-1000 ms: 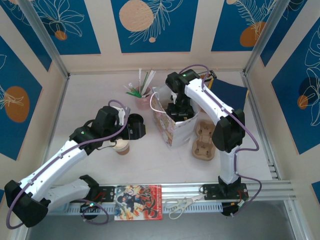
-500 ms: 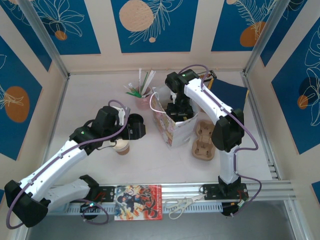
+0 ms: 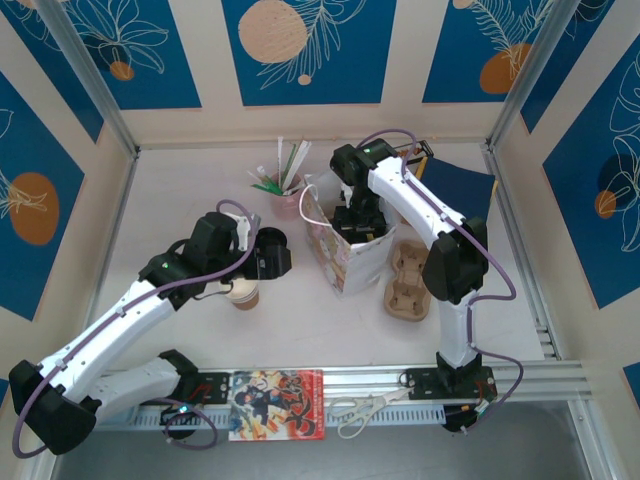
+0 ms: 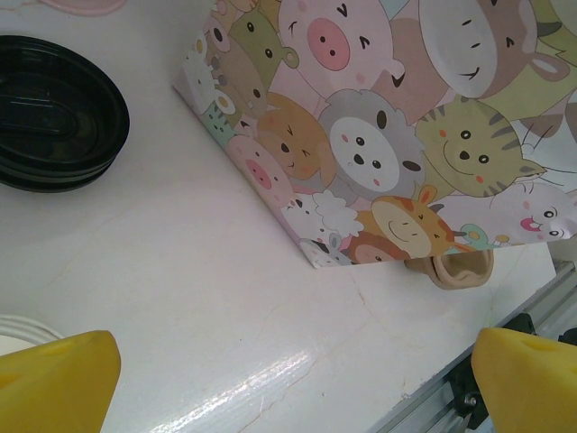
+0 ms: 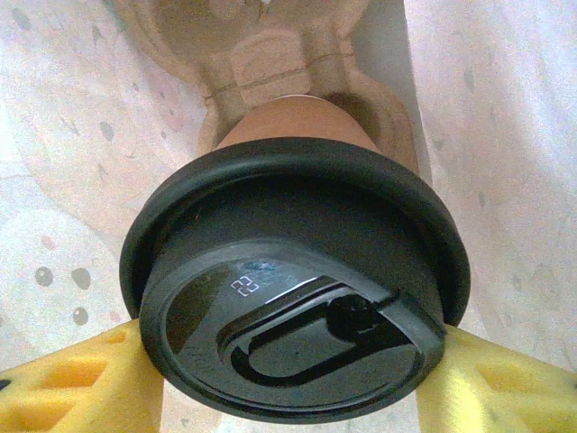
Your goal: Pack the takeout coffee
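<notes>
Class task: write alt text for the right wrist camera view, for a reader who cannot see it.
A brown paper cup with a black lid is gripped between the right gripper's yellow fingers, over a moulded cardboard cup tray inside a pale bag.

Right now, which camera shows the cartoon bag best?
The top view: the bag stands upright, mouth open, with the right pincer inside. The left wrist view shows its printed side and bottom corner up close; the right wrist view shows its inner walls around a lidded cup the pincer grips.
</notes>
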